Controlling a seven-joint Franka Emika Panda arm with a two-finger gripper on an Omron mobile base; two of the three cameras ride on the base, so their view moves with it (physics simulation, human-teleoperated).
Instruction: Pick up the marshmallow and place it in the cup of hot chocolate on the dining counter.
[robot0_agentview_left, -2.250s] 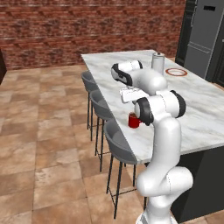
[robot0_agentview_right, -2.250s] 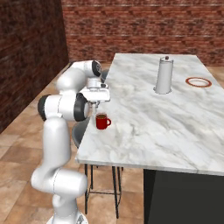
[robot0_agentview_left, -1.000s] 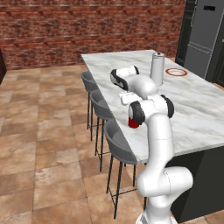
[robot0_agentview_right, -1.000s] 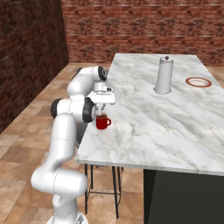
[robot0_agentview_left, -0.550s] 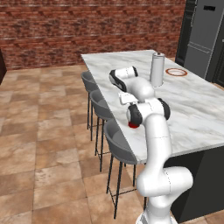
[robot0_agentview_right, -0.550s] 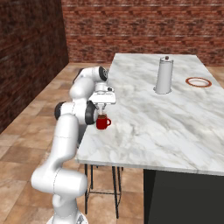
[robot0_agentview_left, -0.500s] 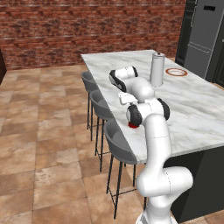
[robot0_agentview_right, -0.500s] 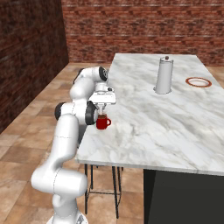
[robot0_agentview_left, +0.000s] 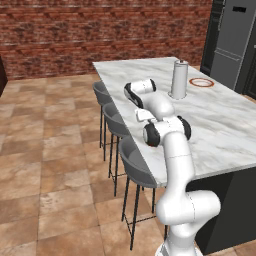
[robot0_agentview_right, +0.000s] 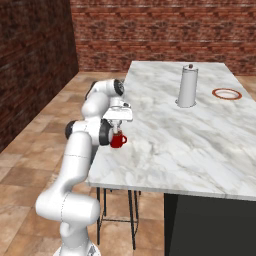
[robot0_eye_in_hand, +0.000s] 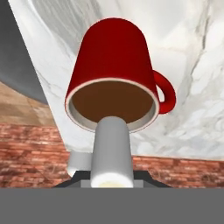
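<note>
The red cup of hot chocolate (robot0_eye_in_hand: 114, 57) stands near the left edge of the marble dining counter (robot0_agentview_right: 200, 145), its brown inside facing the hand camera and its handle to the right. The white cylindrical marshmallow (robot0_eye_in_hand: 112, 148) sticks out from my gripper (robot0_eye_in_hand: 113, 177), which is shut on it, with its far end at the cup's near rim. In the right base view my gripper (robot0_agentview_right: 118, 129) hangs straight over the cup (robot0_agentview_right: 119, 141), very close to it. In the left base view the white hand (robot0_agentview_left: 145, 116) sits low over the counter's edge.
A tall grey canister (robot0_agentview_right: 188, 86) with a knob stands farther along the counter, and a red-rimmed plate (robot0_agentview_right: 226, 93) lies beyond it. Grey bar stools (robot0_agentview_left: 135, 165) line the counter's side below the cup. A dark fridge (robot0_agentview_left: 235, 40) stands at the far right.
The hand has come down and in over the red cup with the marshmallow still in it. The elbow has folded closer to the counter's edge. The cup has not moved.
</note>
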